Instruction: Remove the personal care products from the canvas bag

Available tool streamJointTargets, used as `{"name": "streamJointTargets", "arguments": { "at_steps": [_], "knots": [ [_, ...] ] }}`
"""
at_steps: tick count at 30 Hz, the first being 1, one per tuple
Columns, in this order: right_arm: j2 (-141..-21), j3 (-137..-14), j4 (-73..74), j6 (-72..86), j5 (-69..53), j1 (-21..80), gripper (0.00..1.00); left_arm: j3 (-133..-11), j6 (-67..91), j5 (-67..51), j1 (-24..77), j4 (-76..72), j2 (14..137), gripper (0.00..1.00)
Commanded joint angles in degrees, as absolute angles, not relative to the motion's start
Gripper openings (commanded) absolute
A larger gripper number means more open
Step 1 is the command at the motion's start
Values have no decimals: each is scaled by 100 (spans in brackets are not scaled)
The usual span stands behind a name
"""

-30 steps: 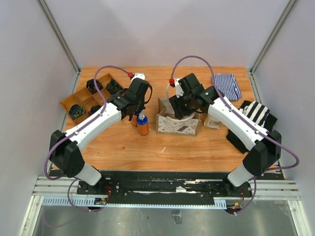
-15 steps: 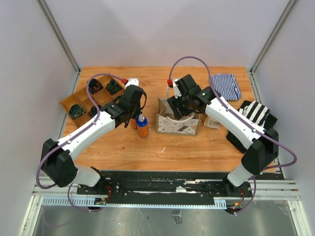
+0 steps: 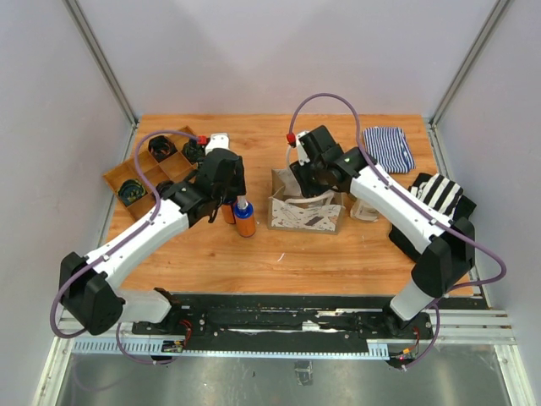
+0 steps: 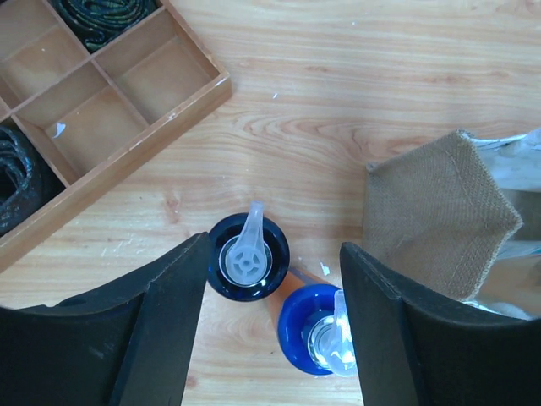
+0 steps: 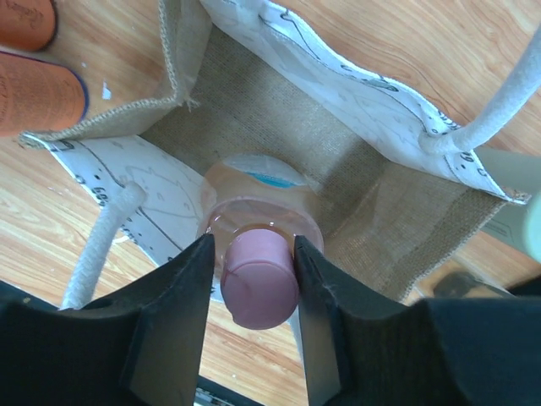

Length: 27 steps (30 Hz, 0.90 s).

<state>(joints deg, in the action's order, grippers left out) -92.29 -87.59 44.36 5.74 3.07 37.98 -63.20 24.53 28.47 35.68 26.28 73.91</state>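
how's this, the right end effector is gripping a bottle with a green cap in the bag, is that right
Not quite: the cap is pink, not green. The right wrist view shows the right end effector gripping a bottle with a pink cap in the bag.

The right gripper has its two black fingers pressed against either side of the pink cap of a pink bottle. The bottle stands upright inside the open canvas bag, on its brown woven floor. The bag's outer walls are white with dark printed marks, and a white rope handle loops from each long side. Beyond the bag's upper-left corner, two orange bottles stand side by side on the wooden tabletop.
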Motion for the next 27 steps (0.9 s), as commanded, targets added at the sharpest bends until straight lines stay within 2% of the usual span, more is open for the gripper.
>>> {"name": "streamJointTargets", "arguments": {
  "at_steps": [1,6,14,27],
  "knots": [
    [-9313,-8902,4474,581,406,3887,37,-6311,2528,3060,3533,2428,7193,68],
    [-9292,-9070,4605,515,488,3885,16,-6362,2522,3078,3536,2490,7127,70],
    [-9237,-9543,4840,411,584,3884,3,-6489,2560,3142,3524,2605,6846,71],
    [-9303,-11646,5026,308,324,3889,2,-6499,2610,3071,3529,2677,6562,73]
  ]
}}
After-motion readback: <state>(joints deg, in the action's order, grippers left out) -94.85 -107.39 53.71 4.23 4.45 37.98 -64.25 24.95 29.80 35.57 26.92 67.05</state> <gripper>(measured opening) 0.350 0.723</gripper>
